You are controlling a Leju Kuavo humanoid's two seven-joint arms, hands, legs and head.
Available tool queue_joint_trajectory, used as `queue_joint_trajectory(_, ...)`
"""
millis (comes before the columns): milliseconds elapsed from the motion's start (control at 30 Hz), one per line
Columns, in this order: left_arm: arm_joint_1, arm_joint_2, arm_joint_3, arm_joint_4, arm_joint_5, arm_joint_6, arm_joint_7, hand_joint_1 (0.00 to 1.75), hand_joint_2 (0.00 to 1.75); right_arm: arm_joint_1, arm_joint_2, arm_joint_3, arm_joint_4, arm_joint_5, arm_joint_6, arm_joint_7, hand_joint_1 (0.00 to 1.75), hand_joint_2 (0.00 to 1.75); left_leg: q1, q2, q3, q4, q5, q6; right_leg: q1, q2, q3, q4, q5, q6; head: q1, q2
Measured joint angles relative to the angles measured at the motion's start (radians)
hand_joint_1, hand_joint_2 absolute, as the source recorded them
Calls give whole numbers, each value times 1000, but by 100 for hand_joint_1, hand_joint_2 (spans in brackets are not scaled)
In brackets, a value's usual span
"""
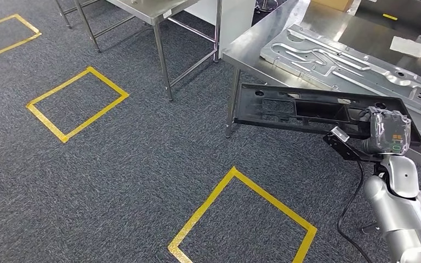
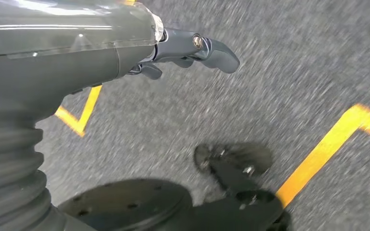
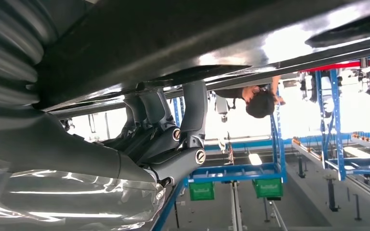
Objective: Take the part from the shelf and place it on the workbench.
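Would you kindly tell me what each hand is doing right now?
Left hand: holds nothing, fingers apart over the floor.
Right hand: grips the black part.

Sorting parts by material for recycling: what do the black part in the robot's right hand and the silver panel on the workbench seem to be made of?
Black part: likely moulded plastic, matte, with ribs and cut-outs. Silver panel: probably stamped sheet metal, dull-shiny, with pressed channels and holes. Right hand grips the black part.
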Motion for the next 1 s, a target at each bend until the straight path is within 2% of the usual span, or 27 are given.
queue_joint_trajectory(133, -1, -1, -5, 0, -18, -18, 16, 0, 175, -12, -14, 1, -3, -20, 16, -14, 175, 175, -3, 1, 5, -11, -3, 16, -6, 0, 3, -9, 0, 12, 0, 0)
queue_joint_trajectory(200, -1, -3, -10, 0, -24, -13, 20, 0, 175, -28, -25, 3, 1, -33, 18, -27, 175, 175, 3, 4, 20, -33, 4, 22, -8, -4, -12, 25, -20, 17, 0, 0)
queue_joint_trajectory(233, -1, -3, -12, 0, -25, -10, 21, 0, 175, -38, -29, 4, 5, -39, 19, -32, 175, 175, 5, 6, 26, -39, 6, 23, -11, -6, -35, 73, -43, 20, 0, 0)
queue_joint_trajectory(300, -1, -4, -14, 0, -22, -6, 24, 0, 175, -57, -31, 8, 18, -46, 21, -37, 175, 175, 7, 11, 35, -42, 3, 22, -17, -8, -109, 208, -98, 29, 0, 0)
queue_joint_trajectory(333, 0, -4, -14, 0, -20, -4, 26, 0, 175, -63, -32, 11, 25, -48, 22, -39, 175, 175, 9, 12, 39, -42, -1, 19, -23, -8, -139, 258, -109, 35, 0, 0)
queue_joint_trajectory(367, 0, -4, -14, 0, -18, -4, 28, 0, 175, -67, -31, 15, 31, -48, 22, -39, 175, 175, 12, 13, 43, -41, -5, 14, -30, -10, -153, 272, -99, 41, 0, 0)
queue_joint_trajectory(400, 1, -4, -14, 0, -18, -5, 31, 0, 175, -70, -31, 19, 36, -47, 22, -39, 175, 175, 16, 13, 49, -39, -11, 7, -37, -13, -143, 241, -69, 48, 0, 0)
queue_joint_trajectory(433, 1, -3, -15, 0, -18, -6, 34, 0, 175, -73, -31, 24, 41, -46, 22, -39, 175, 175, 22, 12, 55, -35, -19, -1, -46, -18, -115, 174, -25, 57, 0, 0)
queue_joint_trajectory(467, 1, -1, -15, 1, -17, -8, 37, 0, 175, -77, -30, 29, 46, -45, 22, -37, 175, 175, 26, 11, 59, -30, -28, -11, -52, -24, -84, 106, 6, 67, 0, 0)
queue_joint_trajectory(500, 1, 0, -15, 1, -17, -11, 40, 0, 175, -81, -29, 34, 50, -43, 23, -36, 175, 175, 28, 11, 61, -23, -37, -22, -54, -24, -58, 50, 27, 68, 0, 0)
queue_joint_trajectory(533, 1, 2, -15, 2, -17, -13, 42, 0, 175, -85, -27, 39, 54, -42, 23, -32, 175, 175, 28, 10, 62, -18, -44, -32, -54, -23, -43, 20, 32, 63, 0, 0)
queue_joint_trajectory(567, 1, 4, -16, 3, -18, -15, 43, 0, 175, -91, -26, 44, 58, -40, 23, -27, 175, 175, 26, 9, 63, -17, -48, -39, -49, -20, -41, 18, 23, 53, 0, 0)
queue_joint_trajectory(600, 1, 3, -16, 3, -17, -16, 45, 0, 175, -97, -26, 49, 62, -36, 22, -21, 175, 175, 27, 9, 67, -18, -50, -44, -45, -16, -42, 20, 20, 40, 0, 0)
queue_joint_trajectory(667, 0, 5, -17, 4, -17, -16, 47, 0, 175, -111, -25, 58, 70, -28, 18, -14, 175, 175, 29, 10, 74, -29, -57, -50, -46, -16, -42, 23, 15, 27, 0, 0)
queue_joint_trajectory(733, -1, 6, -17, 4, -17, -18, 48, 0, 175, -122, -24, 67, 79, -24, 12, -8, 175, 175, 30, 11, 80, -38, -59, -48, -48, -14, -40, 21, 13, 21, 0, 0)
queue_joint_trajectory(867, -3, 6, -18, 4, -18, -30, 49, 0, 175, -127, -19, 80, 97, -15, -5, -2, 175, 175, 31, 11, 87, -48, -51, -42, -43, -12, -39, 21, 6, 9, -1, 0)
queue_joint_trajectory(1000, -3, 6, -21, 4, -20, -39, 50, 0, 175, -129, -12, 88, 111, -6, -11, 1, 175, 175, 34, 12, 89, -52, -50, -43, -37, -13, -39, 22, 3, 5, -1, 0)
